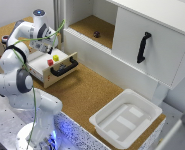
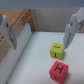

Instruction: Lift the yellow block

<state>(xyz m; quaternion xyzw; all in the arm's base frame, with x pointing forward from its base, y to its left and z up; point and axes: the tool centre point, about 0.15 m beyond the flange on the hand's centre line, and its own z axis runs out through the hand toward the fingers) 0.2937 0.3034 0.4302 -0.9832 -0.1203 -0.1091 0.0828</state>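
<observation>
My tool (image 2: pixel 41 34) hangs wide open and empty above the drawer (image 1: pixel 39 66); the yellow block (image 2: pixel 57 50) sits below between my fingers (image 2: pixel 70 31), nearer one, beside the red block (image 2: pixel 57 70).

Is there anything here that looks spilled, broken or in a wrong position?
Nothing stands out. The yellow block and the red block sit upright and close together in the open drawer, and the gripper hangs open above them. The white tray lies flat on the cork surface.
</observation>
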